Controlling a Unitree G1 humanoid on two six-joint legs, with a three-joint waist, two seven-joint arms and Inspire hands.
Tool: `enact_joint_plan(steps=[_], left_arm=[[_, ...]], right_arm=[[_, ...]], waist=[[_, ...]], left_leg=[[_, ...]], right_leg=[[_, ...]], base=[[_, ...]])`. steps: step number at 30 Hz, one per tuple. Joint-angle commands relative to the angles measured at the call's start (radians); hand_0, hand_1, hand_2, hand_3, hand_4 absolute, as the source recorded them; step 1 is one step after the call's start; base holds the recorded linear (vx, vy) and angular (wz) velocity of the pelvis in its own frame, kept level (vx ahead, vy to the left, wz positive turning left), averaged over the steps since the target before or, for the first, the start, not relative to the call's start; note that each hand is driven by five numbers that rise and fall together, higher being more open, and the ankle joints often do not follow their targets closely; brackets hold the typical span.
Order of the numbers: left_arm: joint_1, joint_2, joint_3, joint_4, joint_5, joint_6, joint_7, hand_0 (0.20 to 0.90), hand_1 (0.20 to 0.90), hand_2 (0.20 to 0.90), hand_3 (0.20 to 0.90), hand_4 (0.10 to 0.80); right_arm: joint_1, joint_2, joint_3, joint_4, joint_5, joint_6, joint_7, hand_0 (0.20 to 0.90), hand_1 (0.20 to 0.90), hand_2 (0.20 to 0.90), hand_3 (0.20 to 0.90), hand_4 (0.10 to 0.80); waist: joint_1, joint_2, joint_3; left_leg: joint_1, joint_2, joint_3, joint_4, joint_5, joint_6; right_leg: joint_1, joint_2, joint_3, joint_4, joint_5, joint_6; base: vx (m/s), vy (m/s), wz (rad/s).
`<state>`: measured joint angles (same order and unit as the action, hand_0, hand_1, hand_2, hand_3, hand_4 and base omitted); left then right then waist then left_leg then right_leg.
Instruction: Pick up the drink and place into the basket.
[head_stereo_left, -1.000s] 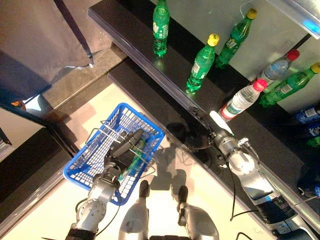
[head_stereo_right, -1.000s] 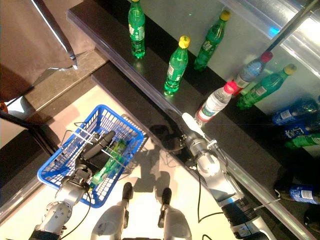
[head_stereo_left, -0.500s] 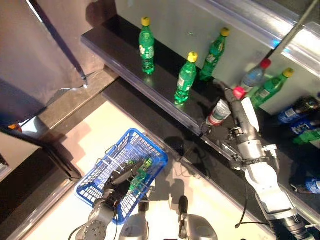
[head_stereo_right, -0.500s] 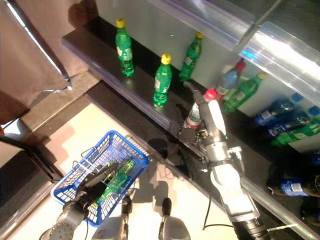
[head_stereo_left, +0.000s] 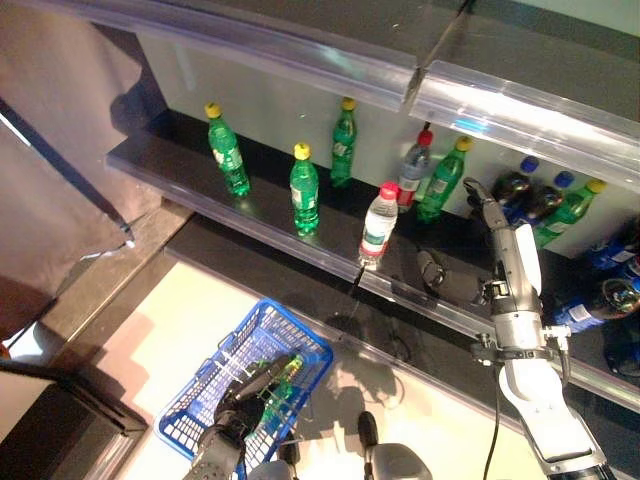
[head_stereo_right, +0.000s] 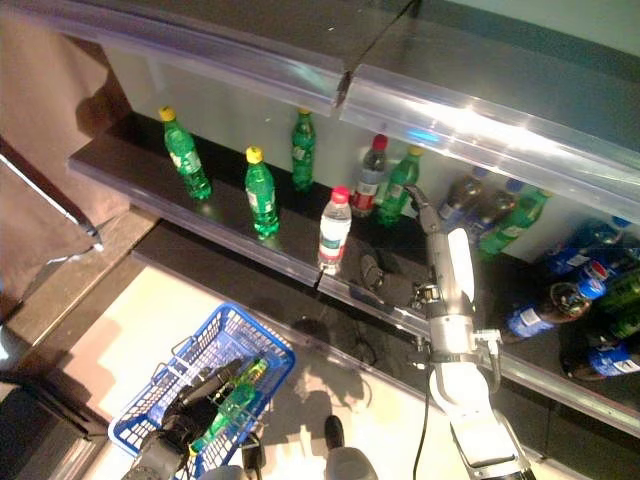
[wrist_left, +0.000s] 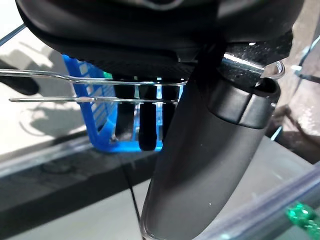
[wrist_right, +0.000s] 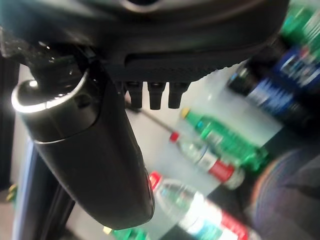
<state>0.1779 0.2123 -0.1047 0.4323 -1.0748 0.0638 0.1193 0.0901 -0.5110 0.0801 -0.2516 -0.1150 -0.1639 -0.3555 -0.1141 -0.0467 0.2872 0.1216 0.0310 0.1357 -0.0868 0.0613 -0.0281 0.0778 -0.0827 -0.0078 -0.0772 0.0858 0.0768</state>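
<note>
My left hand (head_stereo_left: 236, 412) is shut on the wire handles (wrist_left: 95, 86) of the blue basket (head_stereo_left: 205, 372), which hangs low at the left. A green bottle (head_stereo_left: 281, 384) lies in the basket. A clear drink bottle with a red cap (head_stereo_left: 379, 225) stands at the front edge of the dark shelf (head_stereo_left: 200, 190). My right hand (head_stereo_left: 506, 255) is open and empty, stretched over the shelf to the right of that bottle, apart from it, its fingers near dark blue-capped bottles (head_stereo_left: 514, 186).
Green bottles (head_stereo_left: 304, 189) and a second clear red-capped bottle (head_stereo_left: 413, 174) stand on the shelf. More bottles stand at the far right (head_stereo_right: 575, 300). A clear-edged upper shelf (head_stereo_left: 500, 105) hangs over them. A low dark step (head_stereo_left: 280, 275) runs below the shelf.
The camera has tilted up toward the shelf. My right hand has gone up and further right, away from the clear red-capped bottle. The basket still hangs from my left hand.
</note>
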Motion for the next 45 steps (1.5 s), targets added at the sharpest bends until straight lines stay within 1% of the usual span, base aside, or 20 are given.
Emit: enact_joint_plan(steps=[1,9,11,13,14,15,16,18,19,22,23,24,26,28,31,34,37,39,42,45], left_arm=[[-0.074,0.018,0.043,-0.102,0.024,-0.186,-0.168,0.300,0.300,0.300,0.200,0.100],[-0.069,0.006,0.059,0.010,0.045,-0.185,-0.219,0.300,0.300,0.300,0.200,0.100],[-0.068,0.007,0.066,0.038,0.063,-0.176,-0.230,0.300,0.300,0.300,0.200,0.100],[-0.065,0.008,0.069,0.047,0.069,-0.175,-0.233,0.300,0.300,0.300,0.200,0.100],[-0.062,0.010,0.074,0.063,0.069,-0.183,-0.235,0.300,0.300,0.300,0.200,0.100],[-0.058,0.012,0.078,0.071,0.064,-0.190,-0.233,0.300,0.300,0.300,0.200,0.100],[-0.058,0.014,0.081,0.074,0.065,-0.189,-0.236,0.300,0.300,0.300,0.200,0.100],[-0.051,0.015,0.102,0.083,0.049,-0.200,-0.234,0.300,0.300,0.300,0.200,0.100],[-0.051,0.016,0.105,0.090,0.041,-0.205,-0.236,0.300,0.300,0.300,0.200,0.100],[-0.059,0.023,0.101,0.115,0.040,-0.201,-0.252,0.300,0.300,0.300,0.200,0.100],[-0.061,0.020,0.098,0.127,0.046,-0.200,-0.258,0.300,0.300,0.300,0.200,0.100],[-0.057,0.015,0.094,0.141,0.050,-0.203,-0.259,0.300,0.300,0.300,0.200,0.100],[-0.051,0.006,0.100,0.159,0.047,-0.204,-0.256,0.300,0.300,0.300,0.200,0.100],[-0.052,0.002,0.102,0.170,0.050,-0.203,-0.256,0.300,0.300,0.300,0.200,0.100],[-0.057,0.003,0.101,0.190,0.051,-0.195,-0.257,0.300,0.300,0.300,0.200,0.100],[-0.053,0.000,0.086,0.202,0.055,-0.198,-0.261,0.300,0.300,0.300,0.200,0.100],[-0.061,-0.001,0.067,0.208,0.056,-0.209,-0.259,0.300,0.300,0.300,0.200,0.100],[-0.091,0.004,0.041,0.199,0.043,-0.221,-0.247,0.300,0.300,0.300,0.200,0.100],[-0.133,0.008,0.021,0.187,0.028,-0.237,-0.225,0.300,0.300,0.300,0.200,0.100],[-0.152,0.008,0.010,0.178,0.024,-0.246,-0.205,0.300,0.300,0.300,0.200,0.100]], right_arm=[[-0.027,-0.042,-0.056,-0.006,0.020,-0.074,-0.089,0.900,0.900,0.900,0.900,0.800],[0.007,-0.020,-0.095,0.020,0.052,-0.065,-0.202,0.900,0.900,0.900,0.900,0.800],[0.030,-0.013,-0.115,0.019,0.064,-0.061,-0.225,0.900,0.900,0.900,0.900,0.800],[0.044,-0.013,-0.129,0.017,0.068,-0.061,-0.223,0.900,0.900,0.900,0.900,0.800],[0.061,-0.014,-0.141,0.014,0.083,-0.068,-0.216,0.900,0.900,0.900,0.900,0.800],[0.073,-0.014,-0.149,0.011,0.086,-0.073,-0.213,0.900,0.900,0.900,0.900,0.800],[0.076,-0.014,-0.151,0.010,0.087,-0.073,-0.216,0.900,0.900,0.900,0.900,0.800],[0.082,-0.022,-0.166,0.014,0.116,-0.091,-0.200,0.900,0.900,0.900,0.900,0.800],[0.081,-0.027,-0.169,0.018,0.123,-0.093,-0.211,0.900,0.900,0.900,0.900,0.800],[0.085,-0.028,-0.184,0.037,0.132,-0.106,-0.280,0.900,0.900,0.900,0.900,0.800],[0.089,-0.023,-0.189,0.040,0.132,-0.110,-0.311,0.900,0.900,0.900,0.900,0.800],[0.094,-0.013,-0.195,0.046,0.135,-0.120,-0.346,0.900,0.900,0.900,0.900,0.800],[0.088,0.006,-0.197,0.053,0.172,-0.129,-0.343,0.900,0.900,0.900,0.900,0.800],[0.075,0.020,-0.186,0.065,0.191,-0.126,-0.333,0.900,0.900,0.900,0.900,0.800],[0.047,0.032,-0.174,0.091,0.225,-0.116,-0.317,0.900,0.900,0.900,0.900,0.800],[0.021,0.037,-0.163,0.118,0.282,-0.104,-0.285,0.900,0.900,0.900,0.900,0.800],[-0.007,0.040,-0.149,0.148,0.332,-0.113,-0.258,0.900,0.900,0.900,0.900,0.800],[-0.052,0.041,-0.125,0.174,0.376,-0.141,-0.248,0.900,0.900,0.900,0.900,0.800],[-0.112,0.048,-0.096,0.202,0.382,-0.168,-0.255,0.900,0.900,0.900,0.900,0.800],[-0.141,0.053,-0.079,0.207,0.359,-0.167,-0.284,0.900,0.900,0.900,0.900,0.800]], waist=[[0.018,0.035,-0.171],[-0.014,0.032,-0.163],[-0.034,0.027,-0.154],[-0.044,0.025,-0.150],[-0.059,0.022,-0.144],[-0.067,0.020,-0.137],[-0.067,0.017,-0.138],[-0.065,0.015,-0.132],[-0.067,0.017,-0.128],[-0.068,0.022,-0.135],[-0.067,0.022,-0.139],[-0.064,0.020,-0.144],[-0.058,0.020,-0.151],[-0.055,0.022,-0.151],[-0.050,0.024,-0.151],[-0.042,0.023,-0.144],[-0.033,0.024,-0.125],[-0.020,0.029,-0.090],[-0.011,0.034,-0.044],[-0.007,0.037,-0.019]], left_leg=[[0.019,-0.055,-0.006,0.013,-0.101,0.049],[0.016,-0.063,0.038,0.044,-0.132,0.066],[0.015,-0.064,0.066,0.061,-0.147,0.072],[0.015,-0.065,0.082,0.067,-0.153,0.075],[0.019,-0.063,0.103,0.071,-0.158,0.075],[0.027,-0.062,0.122,0.077,-0.168,0.078],[0.024,-0.062,0.130,0.078,-0.165,0.077],[0.025,-0.052,0.182,0.085,-0.167,0.078],[0.026,-0.048,0.193,0.086,-0.170,0.081],[0.009,-0.046,0.189,0.090,-0.164,0.086],[0.006,-0.048,0.184,0.093,-0.165,0.086],[0.006,-0.049,0.183,0.093,-0.168,0.084],[0.011,-0.044,0.196,0.091,-0.169,0.078],[0.018,-0.040,0.200,0.090,-0.174,0.077],[0.022,-0.031,0.197,0.099,-0.178,0.076],[0.016,-0.024,0.191,0.120,-0.182,0.074],[-0.007,-0.021,0.177,0.144,-0.183,0.073],[-0.061,-0.018,0.161,0.172,-0.177,0.071],[-0.110,-0.015,0.147,0.190,-0.168,0.067],[-0.133,-0.013,0.138,0.197,-0.160,0.064]], right_leg=[[-0.010,0.013,-0.005,0.077,-0.055,0.032],[-0.052,-0.009,0.031,0.111,-0.039,0.055],[-0.074,-0.022,0.047,0.126,-0.023,0.070],[-0.084,-0.026,0.056,0.128,-0.014,0.077],[-0.102,-0.033,0.058,0.132,0.001,0.087],[-0.113,-0.039,0.046,0.148,0.008,0.096],[-0.121,-0.040,0.044,0.151,0.016,0.097],[-0.132,-0.053,-0.019,0.175,0.013,0.101],[-0.135,-0.059,-0.030,0.199,0.007,0.103],[-0.128,-0.052,-0.010,0.216,-0.022,0.096],[-0.120,-0.056,-0.005,0.207,-0.023,0.094],[-0.113,-0.071,-0.010,0.193,-0.013,0.094],[-0.118,-0.088,-0.031,0.175,0.006,0.095],[-0.117,-0.092,-0.039,0.162,0.002,0.095],[-0.107,-0.082,-0.036,0.151,-0.022,0.091],[-0.098,-0.072,-0.044,0.150,-0.038,0.079],[-0.109,-0.062,-0.048,0.164,-0.048,0.066],[-0.140,-0.053,-0.050,0.180,-0.055,0.053],[-0.171,-0.043,-0.049,0.188,-0.060,0.042],[-0.182,-0.038,-0.050,0.190,-0.061,0.037]], base=[[-0.016,0.056,-0.24],[-0.014,0.057,-0.16],[0.005,0.063,-0.25],[0.011,0.045,-0.31],[0.026,0.045,-0.37],[0.015,0.022,-0.36],[0.002,0.008,-0.53],[-0.034,-0.002,-0.95],[-0.064,-0.002,-1.14],[-0.039,-0.032,-0.73],[0.010,-0.114,-0.28],[0.029,-0.130,-0.21],[0.036,-0.149,-0.20],[0.038,-0.113,-0.07],[0.068,-0.139,-0.01],[0.087,-0.137,-0.01],[0.014,-0.112,0.00],[-0.170,-0.138,0.01],[-0.203,-0.099,0.05],[-0.092,-0.077,0.10]])
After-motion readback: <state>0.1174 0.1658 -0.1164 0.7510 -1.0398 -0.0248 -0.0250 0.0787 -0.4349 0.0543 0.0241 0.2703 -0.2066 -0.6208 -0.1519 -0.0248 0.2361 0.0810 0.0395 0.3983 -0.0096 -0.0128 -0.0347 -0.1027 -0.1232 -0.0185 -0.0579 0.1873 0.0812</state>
